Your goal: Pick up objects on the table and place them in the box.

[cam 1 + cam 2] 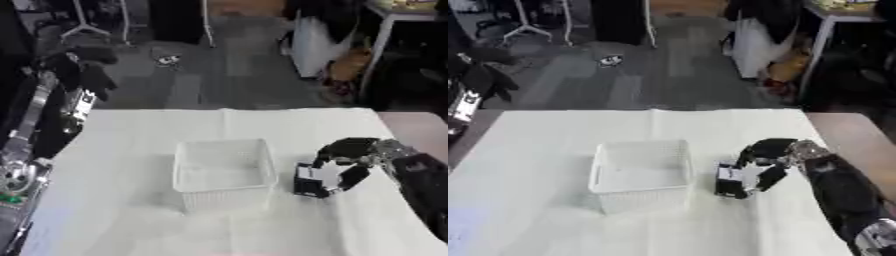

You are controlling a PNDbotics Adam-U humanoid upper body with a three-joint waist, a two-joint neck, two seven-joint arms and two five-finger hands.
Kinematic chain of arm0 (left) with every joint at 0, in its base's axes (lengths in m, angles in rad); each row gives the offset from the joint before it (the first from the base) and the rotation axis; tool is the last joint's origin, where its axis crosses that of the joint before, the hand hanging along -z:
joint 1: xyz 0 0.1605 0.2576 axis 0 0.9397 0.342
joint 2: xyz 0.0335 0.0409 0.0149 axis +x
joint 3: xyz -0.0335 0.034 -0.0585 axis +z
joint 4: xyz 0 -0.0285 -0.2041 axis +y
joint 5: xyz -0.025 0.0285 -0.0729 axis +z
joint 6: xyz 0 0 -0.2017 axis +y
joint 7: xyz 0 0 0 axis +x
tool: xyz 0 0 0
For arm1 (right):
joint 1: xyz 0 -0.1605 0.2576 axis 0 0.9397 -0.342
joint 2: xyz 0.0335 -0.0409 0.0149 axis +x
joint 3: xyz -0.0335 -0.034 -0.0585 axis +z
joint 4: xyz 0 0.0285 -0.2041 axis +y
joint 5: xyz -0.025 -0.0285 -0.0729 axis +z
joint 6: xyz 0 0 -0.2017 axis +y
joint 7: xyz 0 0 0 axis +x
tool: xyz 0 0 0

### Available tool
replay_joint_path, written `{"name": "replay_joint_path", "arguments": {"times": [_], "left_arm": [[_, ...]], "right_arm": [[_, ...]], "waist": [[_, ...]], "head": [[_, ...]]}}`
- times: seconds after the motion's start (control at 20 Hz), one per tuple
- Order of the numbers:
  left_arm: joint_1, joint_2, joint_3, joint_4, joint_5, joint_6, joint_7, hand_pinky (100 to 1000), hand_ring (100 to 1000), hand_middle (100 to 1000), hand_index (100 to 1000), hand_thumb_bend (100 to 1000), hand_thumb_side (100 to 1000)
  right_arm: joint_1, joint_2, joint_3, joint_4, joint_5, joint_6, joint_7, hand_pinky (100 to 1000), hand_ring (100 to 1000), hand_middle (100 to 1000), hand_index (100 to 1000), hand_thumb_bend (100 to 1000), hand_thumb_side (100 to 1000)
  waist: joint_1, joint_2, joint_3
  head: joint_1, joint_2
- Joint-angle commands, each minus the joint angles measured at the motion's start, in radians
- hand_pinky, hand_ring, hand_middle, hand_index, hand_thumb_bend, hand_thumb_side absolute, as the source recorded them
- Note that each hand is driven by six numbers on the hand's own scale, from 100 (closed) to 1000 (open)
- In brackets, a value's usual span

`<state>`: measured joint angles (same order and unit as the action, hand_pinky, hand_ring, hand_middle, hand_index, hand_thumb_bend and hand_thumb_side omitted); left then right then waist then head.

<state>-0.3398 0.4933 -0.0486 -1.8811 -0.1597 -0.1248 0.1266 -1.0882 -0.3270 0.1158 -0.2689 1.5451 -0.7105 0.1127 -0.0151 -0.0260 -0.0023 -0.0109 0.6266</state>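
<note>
A white mesh box [223,192] stands in the middle of the white table [114,150]. Just right of it, my right hand [354,149] comes in from the right edge with its fingers curled over a small black and white blocky object [313,180]. The object sits at table level, close to the box's right wall but outside it. The box looks empty from here. My left arm hangs off the table's left side, and its dark hand [86,62] is raised above the table's far left corner; its shape is hard to make out.
A brownish tabletop [859,135] adjoins the white table on the right. Beyond the far edge is grey floor with stands, a white cabinet [311,40] and a desk leg. Metal fixtures [13,180] line the left edge.
</note>
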Motion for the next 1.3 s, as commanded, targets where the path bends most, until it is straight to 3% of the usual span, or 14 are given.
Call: {"name": "replay_joint_path", "arguments": {"times": [0.05, 0.4, 0.8, 0.9, 1.0, 1.05, 1.1, 1.15, 1.2, 1.25, 1.3], "left_arm": [[-0.016, 0.025, 0.004, -0.01, 0.004, -0.001, -0.002, 405, 529, 668, 788, 132, 891], [-0.02, 0.022, 0.003, -0.011, 0.005, -0.001, -0.004, 405, 529, 669, 788, 132, 891], [-0.022, 0.021, 0.002, -0.011, 0.005, -0.001, -0.004, 406, 529, 669, 788, 132, 891], [-0.022, 0.021, 0.002, -0.011, 0.006, -0.001, -0.004, 406, 529, 669, 788, 132, 891], [-0.021, 0.022, 0.002, -0.011, 0.006, -0.001, -0.005, 406, 529, 669, 788, 132, 890], [-0.021, 0.022, 0.002, -0.011, 0.006, -0.001, -0.005, 406, 529, 669, 788, 132, 890], [-0.021, 0.022, 0.002, -0.011, 0.006, -0.001, -0.005, 406, 529, 669, 788, 132, 890], [-0.021, 0.022, 0.002, -0.011, 0.006, -0.001, -0.005, 406, 529, 668, 788, 132, 890], [-0.021, 0.022, 0.002, -0.011, 0.006, -0.001, -0.005, 406, 529, 668, 788, 132, 890], [-0.021, 0.022, 0.002, -0.011, 0.006, -0.001, -0.006, 405, 529, 668, 788, 131, 890], [-0.021, 0.022, 0.002, -0.011, 0.006, -0.002, -0.006, 405, 529, 668, 788, 132, 890]], "right_arm": [[-0.013, 0.0, 0.007, -0.037, -0.027, 0.004, -0.018, 823, 746, 736, 879, 751, 1000], [-0.005, 0.022, 0.018, -0.045, -0.052, 0.006, -0.016, 812, 731, 709, 874, 812, 1000], [0.003, 0.033, 0.014, -0.036, -0.056, 0.016, -0.028, 774, 698, 642, 826, 782, 1000], [0.005, 0.034, 0.014, -0.03, -0.051, 0.02, -0.029, 724, 654, 596, 775, 770, 1000], [0.006, 0.033, 0.013, -0.03, -0.042, 0.03, -0.036, 664, 605, 556, 730, 760, 1000], [0.006, 0.032, 0.012, -0.031, -0.038, 0.042, -0.044, 507, 511, 485, 670, 755, 1000], [0.007, 0.032, 0.012, -0.031, -0.034, 0.053, -0.053, 546, 530, 500, 682, 757, 1000], [0.008, 0.032, 0.011, -0.031, -0.03, 0.064, -0.062, 277, 416, 411, 611, 737, 1000], [0.009, 0.031, 0.01, -0.029, -0.026, 0.075, -0.07, 277, 416, 411, 611, 737, 1000], [0.01, 0.03, 0.007, -0.027, -0.025, 0.088, -0.082, 100, 312, 323, 538, 727, 968], [0.011, 0.03, 0.005, -0.025, -0.024, 0.099, -0.093, 100, 269, 280, 505, 721, 948]], "waist": [[0.003, -0.01, 0.004], [0.003, -0.008, 0.009], [0.003, -0.007, 0.011], [0.003, -0.007, 0.01], [0.003, -0.007, 0.01], [0.003, -0.007, 0.01], [0.003, -0.007, 0.01], [0.003, -0.007, 0.01], [0.003, -0.007, 0.01], [0.004, -0.007, 0.009], [0.004, -0.007, 0.009]], "head": [[0.006, -0.011], [0.008, -0.011], [0.007, -0.009], [0.006, -0.008], [0.006, -0.007], [0.006, -0.007], [0.006, -0.006], [0.006, -0.006], [0.006, -0.006], [0.006, -0.006], [0.005, -0.006]]}}
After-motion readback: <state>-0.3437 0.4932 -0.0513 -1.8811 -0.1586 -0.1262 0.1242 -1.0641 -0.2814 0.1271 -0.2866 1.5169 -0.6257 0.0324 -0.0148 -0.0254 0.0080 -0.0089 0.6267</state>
